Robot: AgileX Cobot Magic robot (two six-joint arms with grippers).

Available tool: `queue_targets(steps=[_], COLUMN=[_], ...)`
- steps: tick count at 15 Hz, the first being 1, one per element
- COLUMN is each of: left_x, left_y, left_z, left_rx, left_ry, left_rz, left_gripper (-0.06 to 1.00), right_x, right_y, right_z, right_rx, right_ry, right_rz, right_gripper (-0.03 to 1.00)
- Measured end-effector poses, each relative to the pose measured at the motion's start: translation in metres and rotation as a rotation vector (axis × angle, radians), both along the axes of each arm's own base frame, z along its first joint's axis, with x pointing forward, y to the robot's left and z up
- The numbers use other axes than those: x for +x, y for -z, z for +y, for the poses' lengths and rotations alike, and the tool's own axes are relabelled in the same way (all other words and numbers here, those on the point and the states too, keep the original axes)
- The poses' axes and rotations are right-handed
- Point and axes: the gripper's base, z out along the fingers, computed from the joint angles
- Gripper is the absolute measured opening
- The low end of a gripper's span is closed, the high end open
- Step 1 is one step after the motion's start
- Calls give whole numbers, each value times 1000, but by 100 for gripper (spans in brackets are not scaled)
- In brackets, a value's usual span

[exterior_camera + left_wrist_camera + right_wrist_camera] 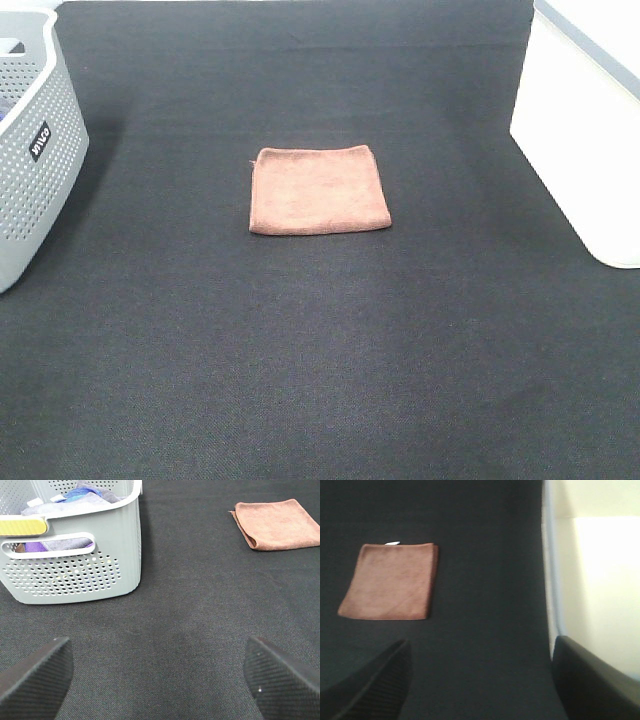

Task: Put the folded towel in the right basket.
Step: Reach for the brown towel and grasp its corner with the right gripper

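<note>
A folded brown towel (318,190) lies flat on the black table, near the middle. It also shows in the left wrist view (279,524) and in the right wrist view (390,581). The right basket (585,140) is white and stands at the table's right edge; its wall shows in the right wrist view (590,575). Neither gripper shows in the exterior high view. My left gripper (160,680) is open and empty over bare table, short of the towel. My right gripper (480,680) is open and empty beside the white basket, apart from the towel.
A grey perforated basket (35,150) stands at the table's left edge; in the left wrist view this basket (75,575) holds several crumpled cloths. Black cloth (320,360) covers the table.
</note>
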Motion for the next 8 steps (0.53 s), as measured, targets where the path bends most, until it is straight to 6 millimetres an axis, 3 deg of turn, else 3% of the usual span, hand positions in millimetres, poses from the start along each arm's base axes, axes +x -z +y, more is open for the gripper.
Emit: queue_targets(steps=[1,2,3,8], left_x=[0,0,0,0], left_y=[0,0,0,0], left_z=[0,0,0,0], left_rx=[0,0,0,0], left_ry=[0,0,0,0], left_rz=[0,0,0,0], left_gripper=[87,87,87,87], right_x=[27,27,43,112], right_y=[7,7,14,80], right_z=[7,7,16,86], right_rx=[30,30,24,27], right_ry=[-51,-51,-95,-271], right_rz=[55,55,77,240], right_gripper=[73,73,73,73])
